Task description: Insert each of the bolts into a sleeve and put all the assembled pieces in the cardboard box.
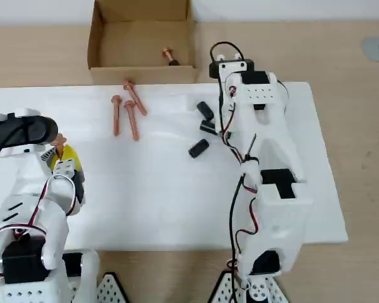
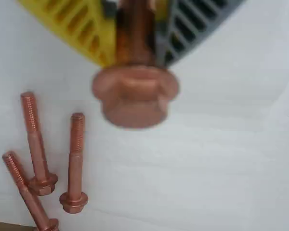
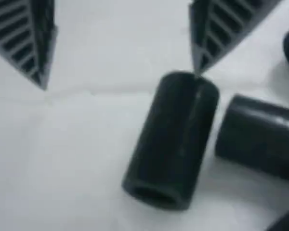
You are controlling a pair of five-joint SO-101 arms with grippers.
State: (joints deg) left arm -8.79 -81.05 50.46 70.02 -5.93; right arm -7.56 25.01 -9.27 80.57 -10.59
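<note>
On white mat (image 1: 164,208) before the cardboard box (image 1: 95,44), mid-pairing — pinching a bolt (image 2: 135,96) in left gripper (image 2: 135,48), hovering near a sleeve (image 3: 173,139) with right gripper (image 3: 118,74) spread — likely next: closing on it.

The high view looks steeply down over the table (image 1: 360,126) from the side of the arms' bases, with the cardboard box (image 1: 145,74) at the far edge and the whole white sheet (image 1: 151,202) in its field. The left wrist view looks from very close along the left gripper (image 2: 135,53), past the held bolt (image 2: 135,98), to the three loose bolts (image 2: 76,159) that the high view also takes in. The right wrist view sits just above the sheet between the spread fingers of the right gripper (image 3: 120,74), very near the sleeves (image 3: 171,139), which the high view shows mid-sheet.
</note>
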